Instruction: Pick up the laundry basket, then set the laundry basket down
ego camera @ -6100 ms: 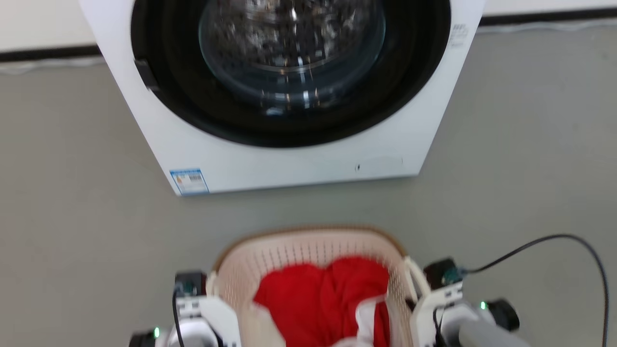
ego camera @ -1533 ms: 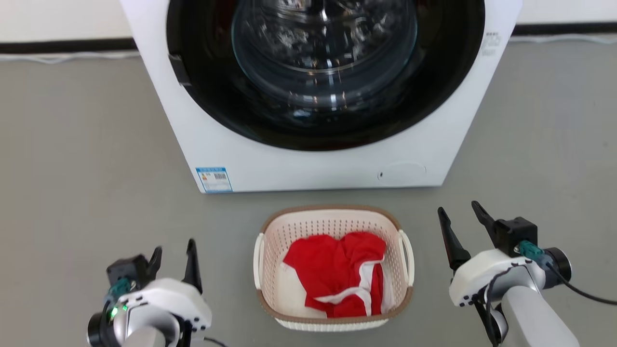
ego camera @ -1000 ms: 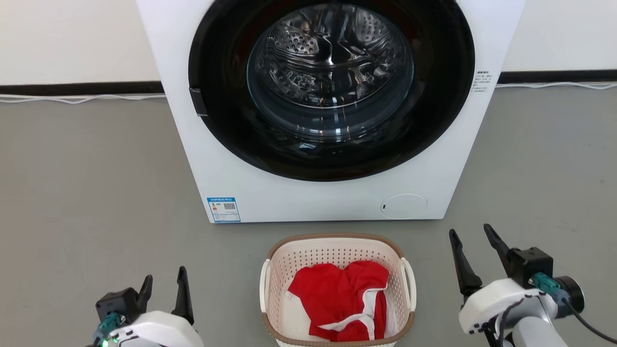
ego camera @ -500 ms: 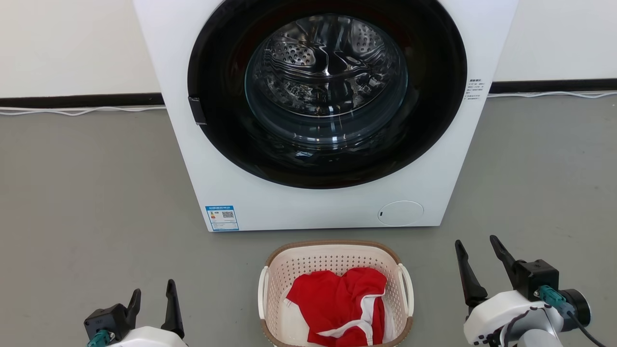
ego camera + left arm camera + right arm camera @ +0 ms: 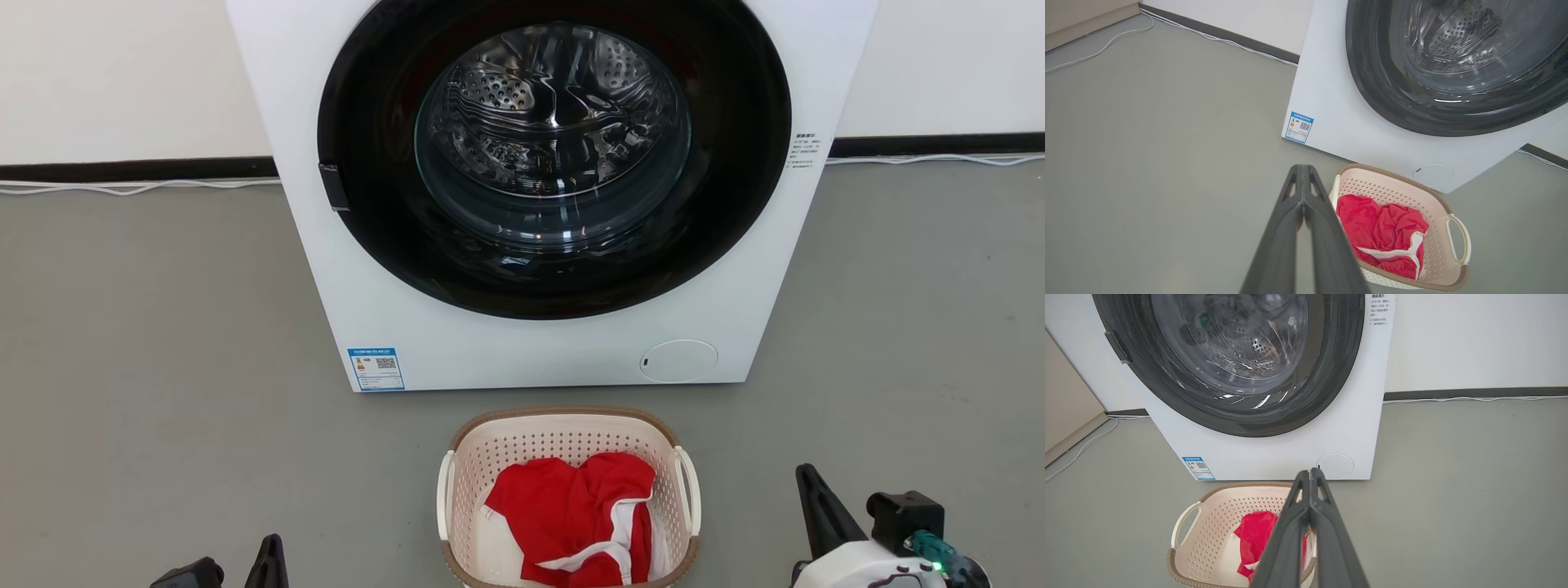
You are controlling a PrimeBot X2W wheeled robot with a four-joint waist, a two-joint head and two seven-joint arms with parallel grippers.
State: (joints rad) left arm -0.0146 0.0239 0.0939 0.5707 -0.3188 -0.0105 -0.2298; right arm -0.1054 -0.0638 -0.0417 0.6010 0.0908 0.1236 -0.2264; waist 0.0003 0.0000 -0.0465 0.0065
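Two grippers sit low at either side of the scene, both clenched on nothing. At the far left, the left gripper (image 5: pixel 269 555) pokes up from the bottom edge of the head view. Its wrist view shows the two dark fingers (image 5: pixel 1290 228) pressed flat together over the bare grey floor (image 5: pixel 147 343). A white cable (image 5: pixel 122 186) runs along the foot of the wall behind.

In the middle, the laundry basket (image 5: pixel 563 418) stands on the floor just in front of the washing machine (image 5: pixel 522 359), apart from both grippers. A red cloth (image 5: pixel 571 514) with white trim lies bunched inside it. A blue label (image 5: pixel 375 369) sits at the machine's lower left corner.

To the right, the right gripper (image 5: pixel 808 482) points up with its fingers closed against each other. It holds nothing and is apart from the basket's right handle (image 5: pixel 692 490).
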